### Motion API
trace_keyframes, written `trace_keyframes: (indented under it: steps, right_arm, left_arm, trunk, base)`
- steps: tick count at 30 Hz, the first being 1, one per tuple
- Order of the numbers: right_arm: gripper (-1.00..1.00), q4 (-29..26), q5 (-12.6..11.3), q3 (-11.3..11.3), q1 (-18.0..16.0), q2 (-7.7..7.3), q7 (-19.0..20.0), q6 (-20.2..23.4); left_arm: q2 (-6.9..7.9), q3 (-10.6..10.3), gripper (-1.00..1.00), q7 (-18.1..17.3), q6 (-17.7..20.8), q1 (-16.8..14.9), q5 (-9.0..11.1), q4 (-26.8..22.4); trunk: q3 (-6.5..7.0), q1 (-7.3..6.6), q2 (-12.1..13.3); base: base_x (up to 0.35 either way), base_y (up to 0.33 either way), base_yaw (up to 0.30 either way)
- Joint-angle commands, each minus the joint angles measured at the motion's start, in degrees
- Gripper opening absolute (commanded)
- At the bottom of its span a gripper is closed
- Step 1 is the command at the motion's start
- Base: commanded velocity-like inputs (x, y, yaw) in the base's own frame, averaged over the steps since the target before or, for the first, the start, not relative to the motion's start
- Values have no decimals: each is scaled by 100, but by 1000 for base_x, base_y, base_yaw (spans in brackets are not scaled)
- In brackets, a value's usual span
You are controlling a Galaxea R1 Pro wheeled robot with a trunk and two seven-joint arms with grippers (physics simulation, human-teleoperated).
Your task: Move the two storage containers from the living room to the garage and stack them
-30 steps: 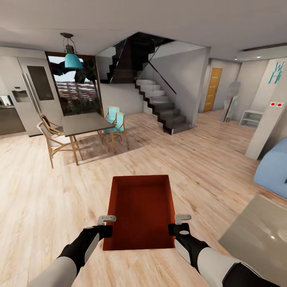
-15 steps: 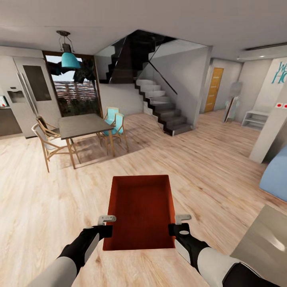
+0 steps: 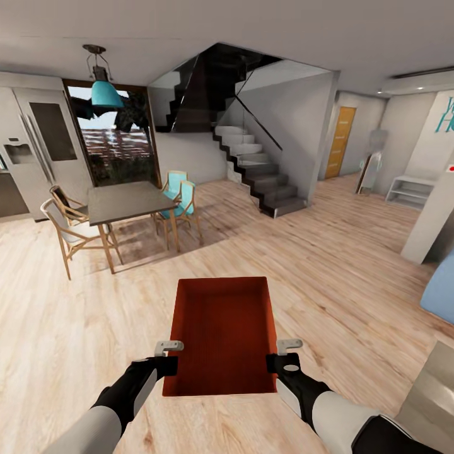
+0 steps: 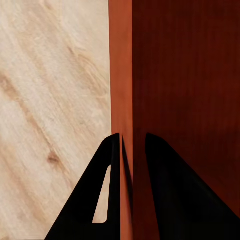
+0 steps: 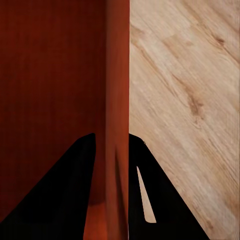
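Observation:
I hold one orange-red open-top storage container point(image 3: 221, 334) level in front of me, above the light wood-plank floor point(image 3: 340, 277) of the living room. My left gripper point(image 3: 169, 356) is shut on its left wall near the close end, and my right gripper point(image 3: 282, 355) is shut on its right wall. In the left wrist view, the black fingers point(image 4: 107, 165) of the left gripper point(image 4: 132, 136) pinch the container's wall point(image 4: 121, 75). The right wrist view has the right gripper point(image 5: 111, 136) clamped on the other wall point(image 5: 117, 75). The bin is empty. The garage is out of view.
A dining table point(image 3: 126, 200) with chairs stands ahead on the left, and a fridge point(image 3: 38, 145) is behind it. A dark staircase point(image 3: 258, 170) rises straight ahead. A light-wood door point(image 3: 340, 142) is far right. A white pillar point(image 3: 435, 214), blue sofa point(image 3: 441, 284) and glass table point(image 3: 435, 391) line the right edge.
The whole view has shifted: the dining table slid left while the sofa and glass table slid off to the right, so the camera has moved. Container and grippers keep the same pose.

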Motion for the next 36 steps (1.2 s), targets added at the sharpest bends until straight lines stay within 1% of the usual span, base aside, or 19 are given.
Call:
trace_keyframes:
  steps: [1,31,36]
  right_arm:
    - [-100,21,-99,-97,-5,-1,-174,-37]
    - [-100,20,-107,-97,-5,-9,-183,-61]
    - [-100,19,-113,-97,-5,4,-189,-84]
  left_arm:
    - [3,36,-100,22,34,-4,1,-24]
    - [3,36,-100,22,34,-4,-1,-24]
    - [5,35,-100,22,34,-4,0,-24]
  trunk:
    - [-8,5,-7]
    - [-8,5,-7]
    - [-8,5,-7]
  base:
    - [321,0,0]
    - [321,0,0]
    - [321,0,-126]
